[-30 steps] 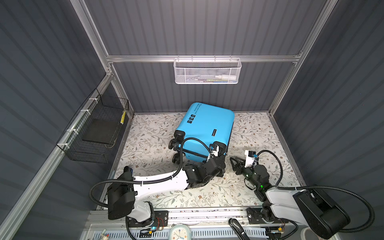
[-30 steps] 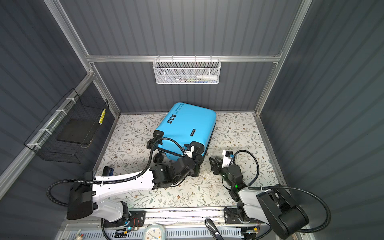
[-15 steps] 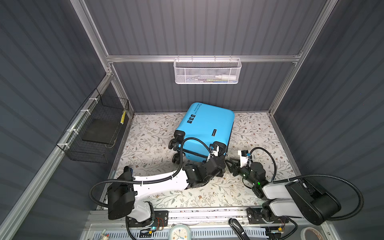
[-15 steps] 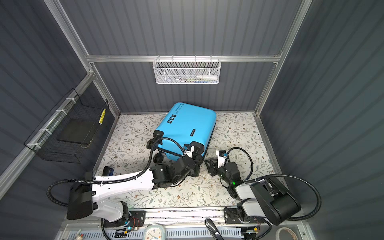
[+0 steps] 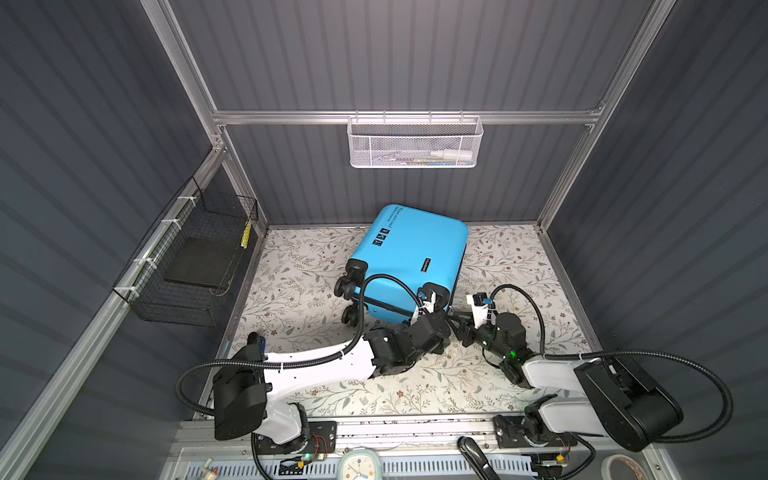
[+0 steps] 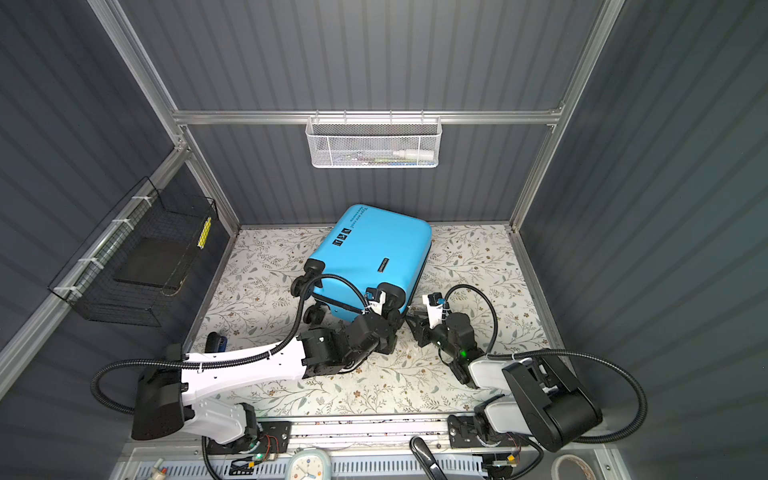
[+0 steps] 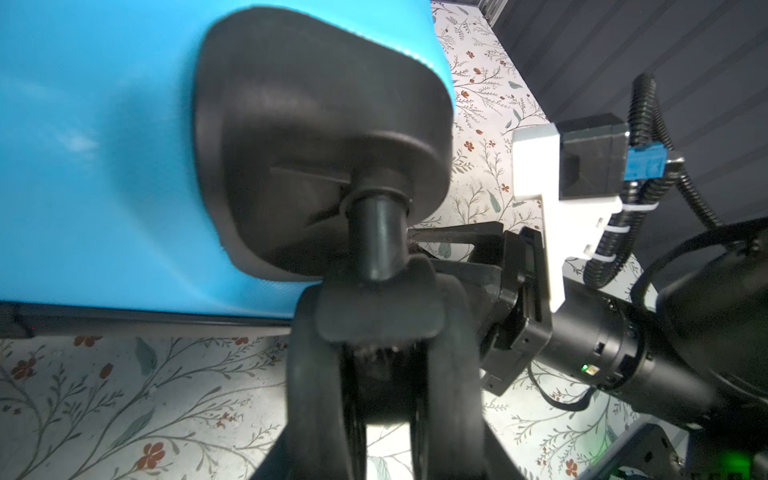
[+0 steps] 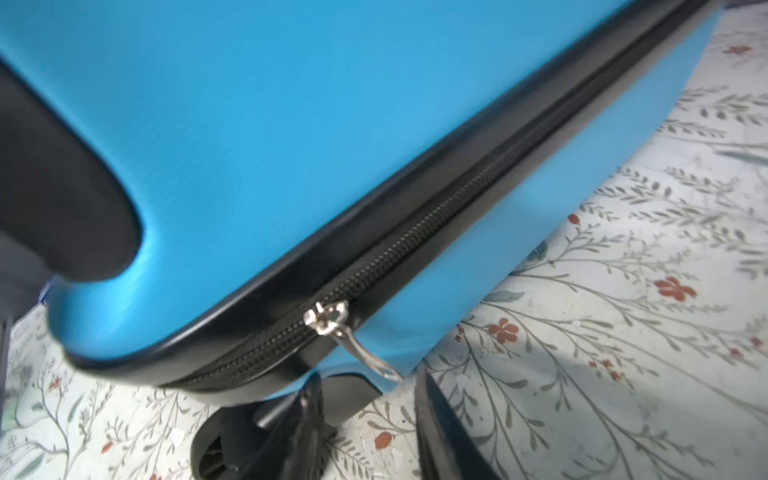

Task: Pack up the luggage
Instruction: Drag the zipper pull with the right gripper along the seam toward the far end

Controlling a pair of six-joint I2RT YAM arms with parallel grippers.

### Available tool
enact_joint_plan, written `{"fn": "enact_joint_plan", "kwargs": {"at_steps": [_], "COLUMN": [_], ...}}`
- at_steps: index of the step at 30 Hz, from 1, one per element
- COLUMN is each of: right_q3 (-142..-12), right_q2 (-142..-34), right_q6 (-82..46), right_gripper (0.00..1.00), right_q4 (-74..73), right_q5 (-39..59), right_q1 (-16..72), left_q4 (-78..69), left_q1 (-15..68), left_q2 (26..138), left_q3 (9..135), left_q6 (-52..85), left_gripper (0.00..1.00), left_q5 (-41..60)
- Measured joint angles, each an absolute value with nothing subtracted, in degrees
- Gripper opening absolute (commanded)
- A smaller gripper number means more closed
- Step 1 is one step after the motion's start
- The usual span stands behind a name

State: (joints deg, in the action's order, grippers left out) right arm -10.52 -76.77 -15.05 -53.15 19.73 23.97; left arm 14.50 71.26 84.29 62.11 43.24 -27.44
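Observation:
The luggage (image 5: 415, 249) (image 6: 374, 249) is a bright blue hard-shell suitcase lying closed on the floral table, black wheels toward me. My left gripper (image 5: 432, 316) (image 6: 384, 316) is shut on its near right wheel (image 7: 374, 316), whose caster stem shows between the fingers. My right gripper (image 5: 456, 323) (image 6: 411, 323) sits low at the same corner, open. In the right wrist view the silver zipper pull (image 8: 365, 357) hangs from the closed black zipper just above the gap between the fingertips (image 8: 309, 415), touching neither.
A white mesh basket (image 5: 415, 145) hangs on the back wall with small items inside. A black wire basket (image 5: 195, 257) hangs on the left wall. A clock (image 5: 359, 465) and a tape roll (image 5: 623, 469) lie past the table's front rail.
My right gripper has moved left to the suitcase's near right corner and its jaws have narrowed. The left arm and the suitcase have shifted slightly to the left.

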Motion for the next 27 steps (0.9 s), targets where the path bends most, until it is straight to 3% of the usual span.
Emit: {"fn": "enact_joint_plan", "kwargs": {"at_steps": [6,11,27], "right_q3": [-11.4,-11.4,-12.7], "right_q2": [-78.7,-79.2,-78.2], "right_q6": [-15.0,-14.8,-12.5], "right_gripper": [0.26,0.41,0.39], "right_q4": [-53.0,-52.3,-48.4], "right_q5": [22.0,23.0,22.8], "right_q1": [23.9,24.0,23.5], "left_q4": [15.5,15.7,17.9], "left_q1": [71.2,71.2,71.2], "left_q2": [84.0,83.9,82.7], "left_q3": [62.2,62.2,62.2], "left_q6": [43.0,43.0,42.6], "left_gripper": [0.00,0.00,0.00], "left_q5": [-27.7,-27.8,-27.3]}}
